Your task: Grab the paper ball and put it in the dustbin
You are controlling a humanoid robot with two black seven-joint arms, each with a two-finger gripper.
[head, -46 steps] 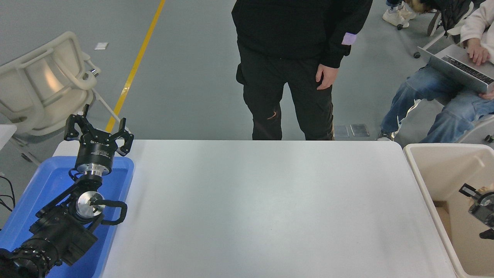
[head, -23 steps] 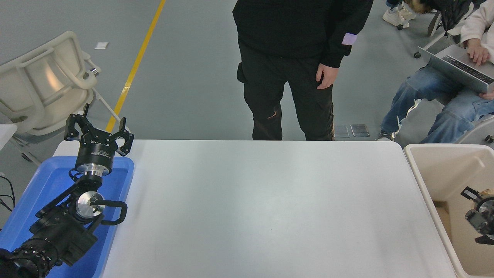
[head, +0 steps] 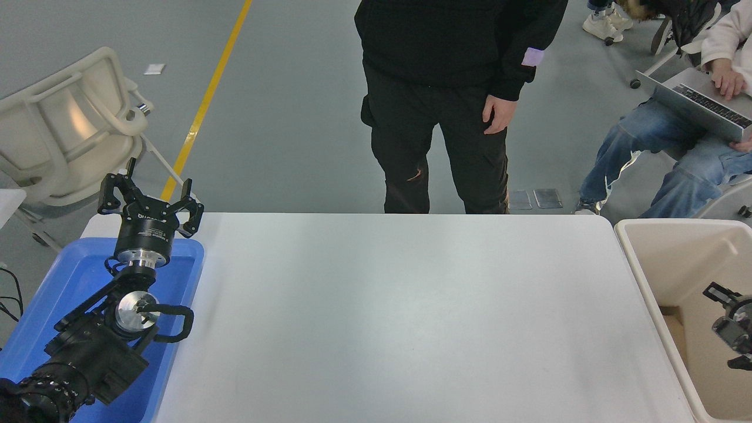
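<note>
The beige dustbin (head: 675, 258) stands at the table's right end, its deep inside open to view. My right gripper (head: 721, 326) comes in from the right edge and hangs over the inside of the dustbin, mostly cut off by the picture's edge. Its fingers stand apart with nothing between them. The paper ball does not show anywhere; it is hidden or out of view. My left gripper (head: 150, 197) is parked at the lower left over the blue tray (head: 70, 276), open and empty.
A person in black (head: 446, 106) stands at the table's far edge, hand hanging down. Another person sits at the upper right with a laptop (head: 699, 103). A beige chair (head: 64, 123) stands at the upper left. A brown flat piece (head: 677, 332) lies in the dustbin.
A tan wad showed at my right gripper's tips over the dustbin before; now it is gone from view. The right gripper has shifted slightly right and down. The left arm has not moved.
</note>
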